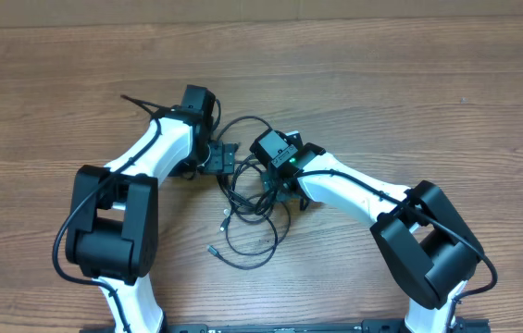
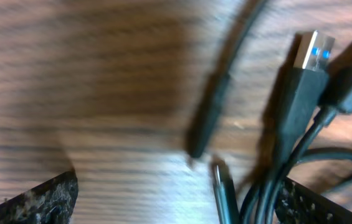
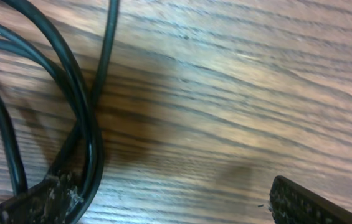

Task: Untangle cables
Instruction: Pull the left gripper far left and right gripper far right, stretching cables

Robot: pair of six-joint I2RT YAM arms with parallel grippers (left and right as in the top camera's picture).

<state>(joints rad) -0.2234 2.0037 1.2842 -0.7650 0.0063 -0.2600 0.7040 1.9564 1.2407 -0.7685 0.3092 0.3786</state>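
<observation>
While both arms crowd the cables (image 1: 252,199), left gripper (image 2: 176,205) and right gripper (image 3: 179,202) stand spread wide, holding nothing. Blue-tongued USB plug (image 2: 313,53) sits within that tangle.

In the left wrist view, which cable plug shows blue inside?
The wide USB plug at upper right: a silver shell with a blue insert. The others, like the slim plug at bottom centre, look all black.

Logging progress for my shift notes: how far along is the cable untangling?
Nothing looks done: the cables lie in one overlapping heap. In hand: left gripper and right gripper hang open at the heap, holding nothing. Left: pulling every strand apart.
</observation>
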